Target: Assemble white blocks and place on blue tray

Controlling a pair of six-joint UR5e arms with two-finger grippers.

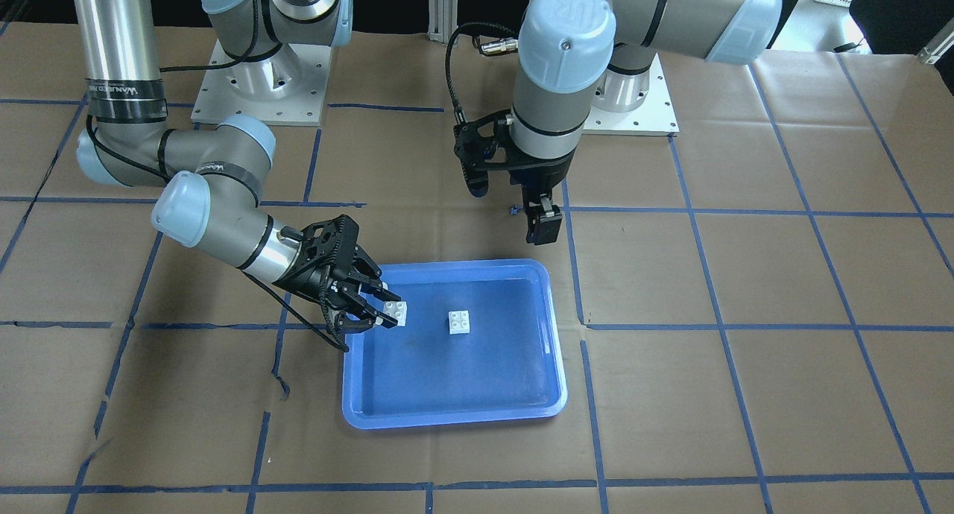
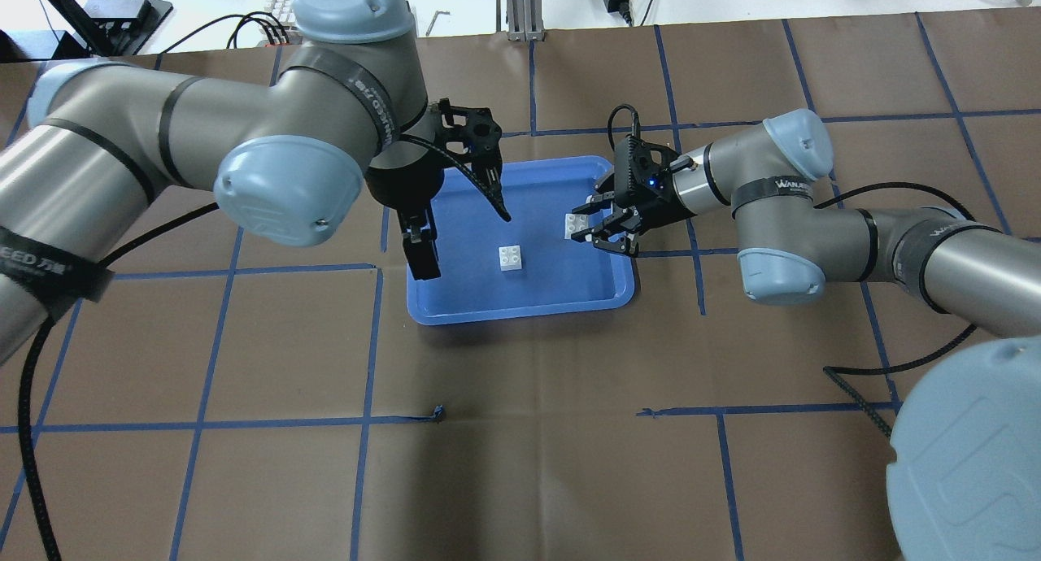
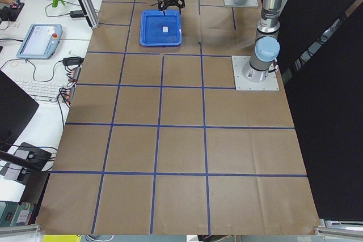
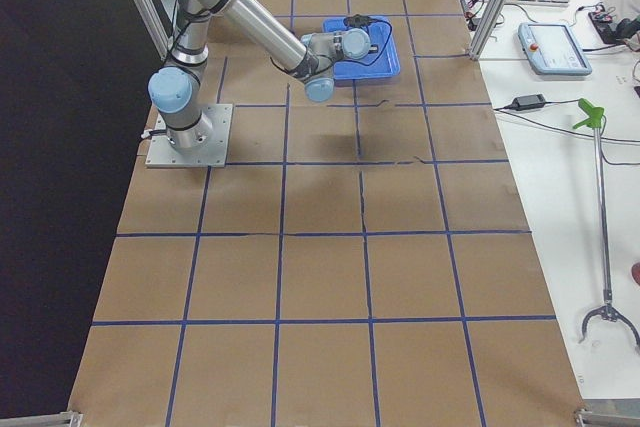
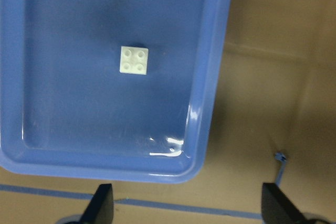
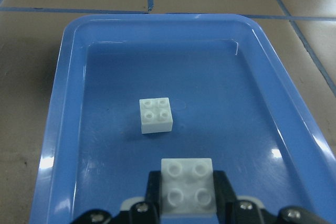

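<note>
The blue tray [image 1: 477, 398] lies at the table's middle. One white block [image 1: 459, 322] sits studs up on its floor and also shows in the overhead view [image 2: 511, 257] and both wrist views [image 5: 134, 60] [image 6: 156, 114]. My right gripper [image 1: 378, 308] is shut on the other white block [image 1: 396, 312], studs up, just above the tray floor inside the tray's end on my right [image 6: 187, 186]. My left gripper [image 2: 423, 256] is open and empty, raised over the tray's opposite edge. Its fingertips [image 5: 102, 205] stand wide apart.
Brown paper with a blue tape grid covers the table [image 1: 745, 350]. A small scrap of blue tape [image 1: 513, 210] lies beside the tray near my left gripper. The arm bases [image 1: 261, 89] stand behind the tray. Desks with a keyboard and tablets line the table's side opposite the arm bases.
</note>
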